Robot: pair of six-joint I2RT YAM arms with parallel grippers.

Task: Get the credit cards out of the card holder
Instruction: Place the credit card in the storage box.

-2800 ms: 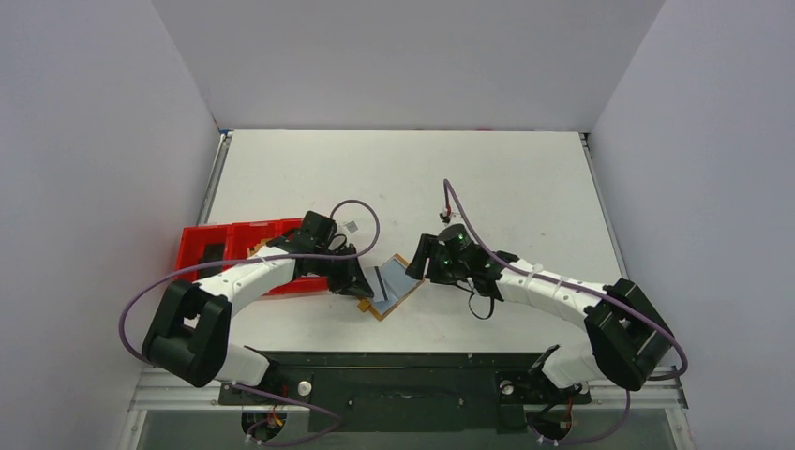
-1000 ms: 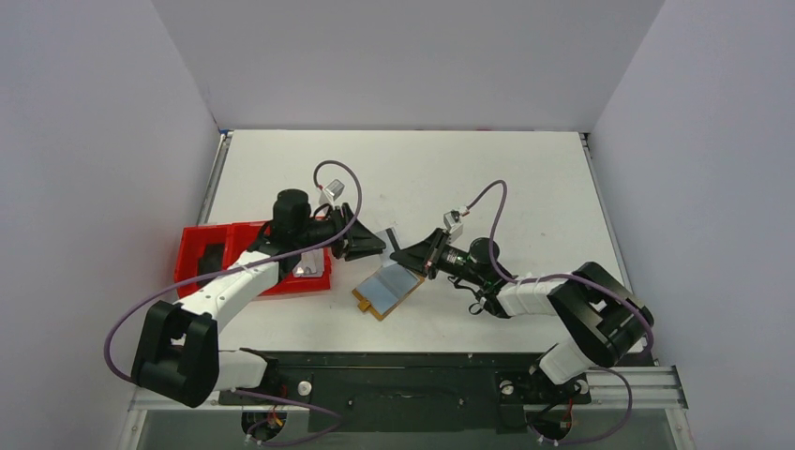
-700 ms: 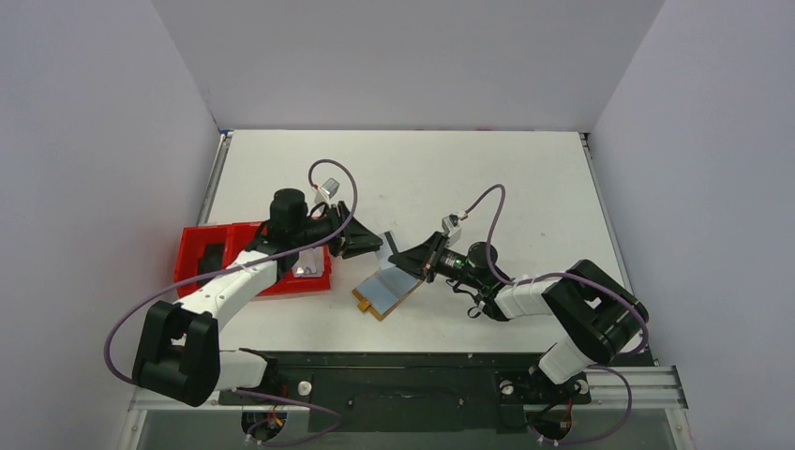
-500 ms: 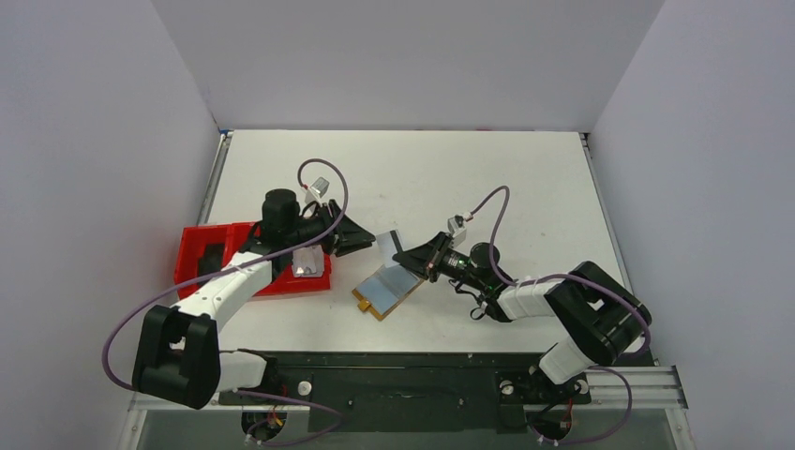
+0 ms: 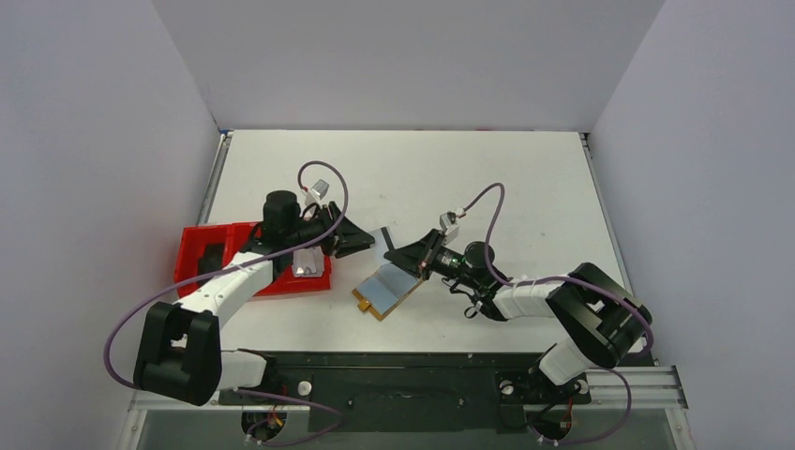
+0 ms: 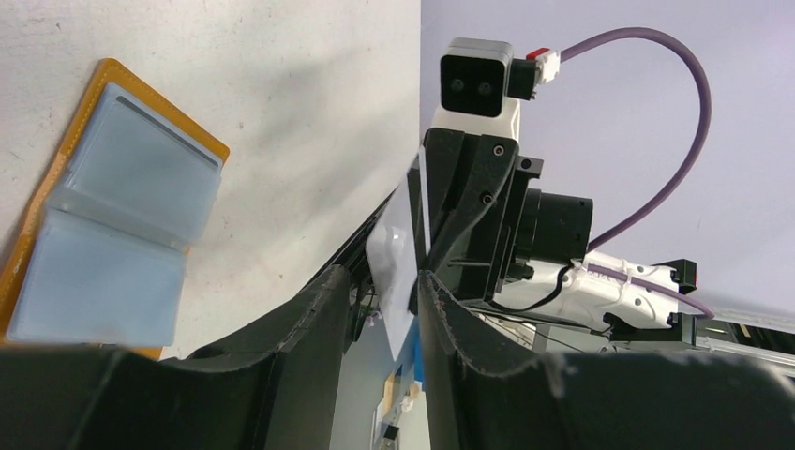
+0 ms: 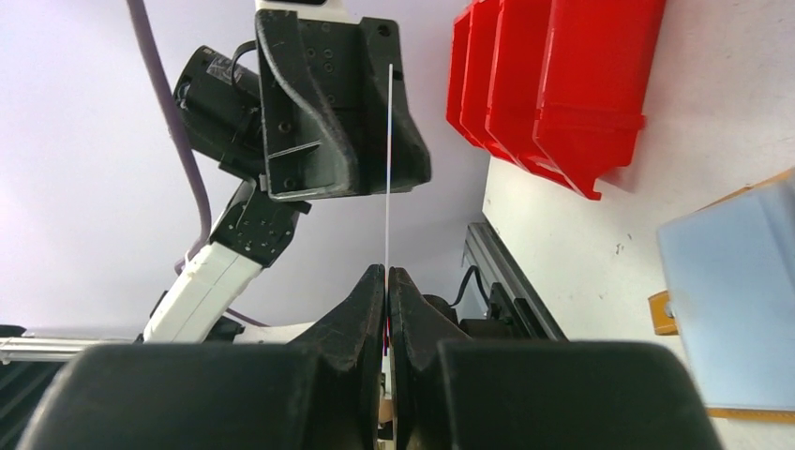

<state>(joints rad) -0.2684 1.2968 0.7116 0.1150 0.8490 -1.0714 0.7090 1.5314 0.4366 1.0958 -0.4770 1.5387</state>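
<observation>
The right gripper (image 7: pixel 386 281) is pinching a pale credit card (image 7: pixel 388 187) tight at one end, holding it in the air above the middle of the counter (image 5: pixel 525 187). The left gripper (image 6: pixel 380 281) is straddling the card's other end with its fingers spread apart. The card holder (image 5: pixel 386 289) is lying open and flat toward the counter's near edge, about midway along it.

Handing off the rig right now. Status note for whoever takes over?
Left gripper: open, fingers either side of the thin pale credit card.
Right gripper: shut on that card's edge, in mid-air.
Tan leather-look card holder: lying open on the white table, untouched by either gripper.
Done: one card out.
To do: set it down, then check the holder's sleeves; can't tell whether more cards remain.
</observation>
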